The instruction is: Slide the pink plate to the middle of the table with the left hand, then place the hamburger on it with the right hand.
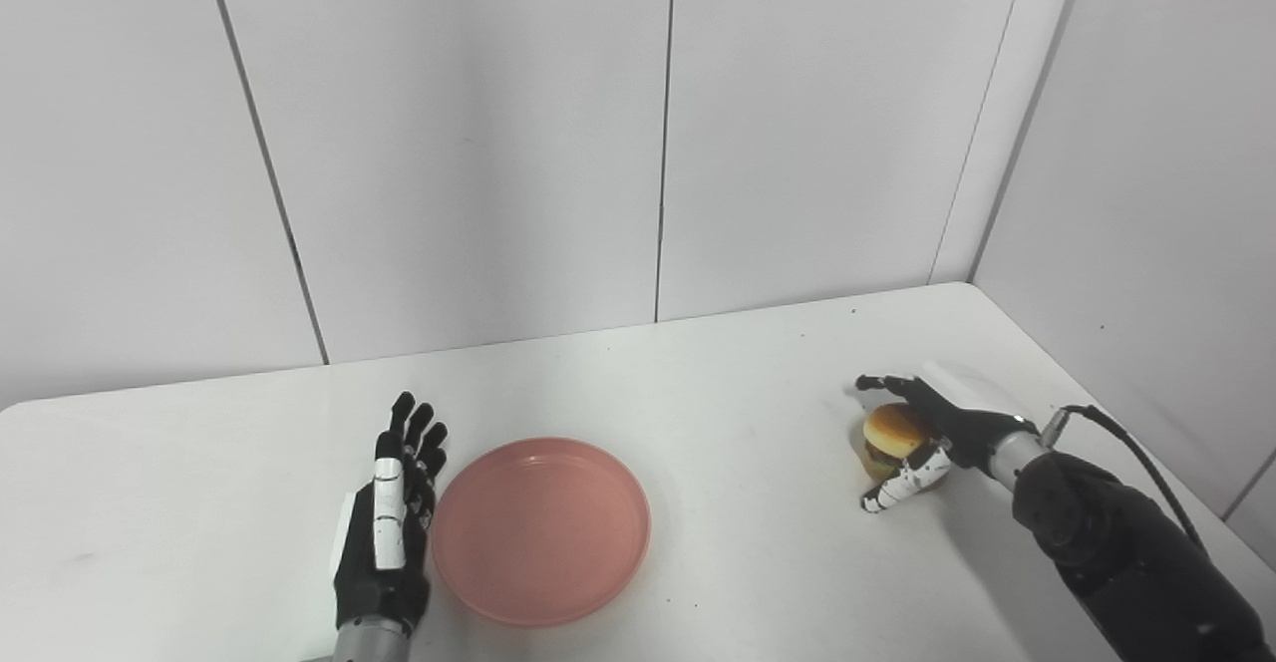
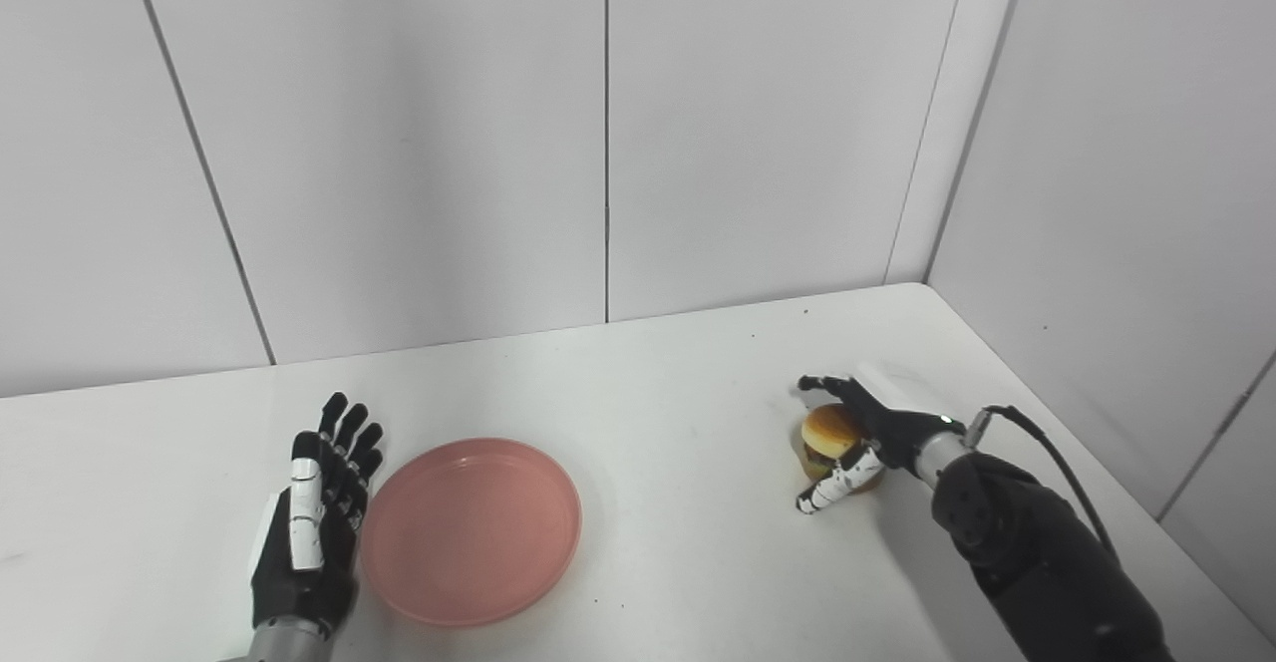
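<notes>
Fingers (image 1: 902, 488) of the right hand (image 1: 922, 433) cup the hamburger (image 1: 892, 435); left hand (image 1: 389, 522) stands straight-fingered, empty, beside the pink plate (image 1: 541, 529).

We see the pink plate (image 1: 541, 530) as smooth plastic with a soft sheen, resting on a matt white counter (image 1: 698, 383). Left of the plate, the left hand (image 1: 387, 532) shows glossy black and white plastic shells. The hamburger (image 1: 890, 438) bun looks smooth, faintly shiny.
</notes>
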Tool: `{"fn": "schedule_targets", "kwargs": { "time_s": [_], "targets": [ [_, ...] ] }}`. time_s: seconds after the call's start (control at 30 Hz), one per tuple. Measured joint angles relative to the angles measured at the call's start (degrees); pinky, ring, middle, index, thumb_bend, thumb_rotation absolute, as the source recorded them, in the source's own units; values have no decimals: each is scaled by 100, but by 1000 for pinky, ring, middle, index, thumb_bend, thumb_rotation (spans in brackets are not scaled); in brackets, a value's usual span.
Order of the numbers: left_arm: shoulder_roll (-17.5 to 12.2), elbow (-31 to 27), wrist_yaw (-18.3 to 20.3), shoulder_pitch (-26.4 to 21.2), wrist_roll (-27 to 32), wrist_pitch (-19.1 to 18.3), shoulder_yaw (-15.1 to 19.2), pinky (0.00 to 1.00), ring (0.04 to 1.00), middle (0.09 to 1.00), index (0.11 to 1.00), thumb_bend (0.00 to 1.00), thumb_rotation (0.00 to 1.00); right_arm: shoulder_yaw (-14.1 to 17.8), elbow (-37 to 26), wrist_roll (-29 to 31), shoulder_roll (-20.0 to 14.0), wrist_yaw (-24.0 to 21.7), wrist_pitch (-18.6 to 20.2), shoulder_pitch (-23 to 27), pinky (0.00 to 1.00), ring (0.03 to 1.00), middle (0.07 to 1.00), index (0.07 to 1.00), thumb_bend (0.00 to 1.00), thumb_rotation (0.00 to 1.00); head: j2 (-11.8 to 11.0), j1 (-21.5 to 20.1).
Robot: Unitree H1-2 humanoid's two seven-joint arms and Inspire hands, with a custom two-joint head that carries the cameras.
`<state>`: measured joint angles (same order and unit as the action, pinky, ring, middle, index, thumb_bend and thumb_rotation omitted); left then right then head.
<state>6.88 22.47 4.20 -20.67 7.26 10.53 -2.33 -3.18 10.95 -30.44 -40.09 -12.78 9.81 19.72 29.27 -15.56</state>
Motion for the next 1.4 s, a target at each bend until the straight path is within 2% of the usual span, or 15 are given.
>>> {"fn": "schedule_targets", "kwargs": {
  "time_s": [0.03,0.07,0.3,0.4,0.5,0.63,0.7,0.87,0.93,1.0,1.1,1.17,1.27,1.4],
  "targets": [
    [0,0,0,0,-2,0,-4,1000,965,982,980,673,1000,43,50,15,40,141,-42,-17,433,489,518,481,542,2,0,0],
    [-2,0,0,0,-7,0,-7,995,964,983,983,667,1000,77,60,22,66,240,-59,-46,470,525,527,459,530,0,0,26],
    [-3,-11,-27,6,-70,1,-16,997,966,987,985,666,1000,323,-85,57,307,907,-108,-187,470,522,518,456,527,0,-9,140],
    [5,-27,-27,12,-70,0,-19,996,964,984,984,664,1000,352,-247,125,344,1008,-316,-153,408,474,498,480,528,0,0,185],
    [19,-46,-35,20,-88,-6,-23,1000,963,978,976,659,1000,350,-459,174,404,1035,-358,-87,314,375,443,503,529,0,9,298],
    [47,-118,-83,56,-126,-58,-12,1000,961,978,978,668,1000,306,-838,174,488,991,-354,22,308,375,452,502,530,0,35,447],
    [67,-129,-111,69,-126,-66,-7,1000,963,978,982,668,1000,238,-1012,187,527,909,-357,103,268,331,420,508,526,0,44,554],
    [121,-120,-148,83,-180,-14,-26,996,960,973,980,654,1000,-105,-1218,195,728,658,-423,428,323,389,462,502,528,0,70,826],
    [166,-103,-161,82,-237,20,-35,995,963,975,982,654,1000,-215,-1227,193,843,579,-433,553,250,332,437,510,527,0,62,1063],
    [199,-103,-234,86,-301,25,-48,998,966,977,984,655,1000,-374,-1241,187,967,438,-432,695,244,330,442,509,527,0,62,1204],
    [218,-98,-299,89,-412,25,-70,995,968,978,984,655,1000,-613,-1378,189,1115,187,-432,863,273,353,457,501,527,0,70,1380],
    [235,-89,-358,89,-450,25,-78,992,970,980,986,655,1000,-751,-1484,201,1221,10,-432,979,309,377,475,511,522,0,53,1695],
    [289,-79,-425,93,-541,25,-99,979,965,974,979,642,1000,-955,-1562,215,1368,-162,-462,1143,315,395,470,528,516,0,44,1846],
    [453,-34,-600,98,-650,26,-116,984,966,972,977,637,1000,-1312,-1483,189,1599,-329,-728,1355,346,412,473,522,517,0,53,2029]
  ]
}}
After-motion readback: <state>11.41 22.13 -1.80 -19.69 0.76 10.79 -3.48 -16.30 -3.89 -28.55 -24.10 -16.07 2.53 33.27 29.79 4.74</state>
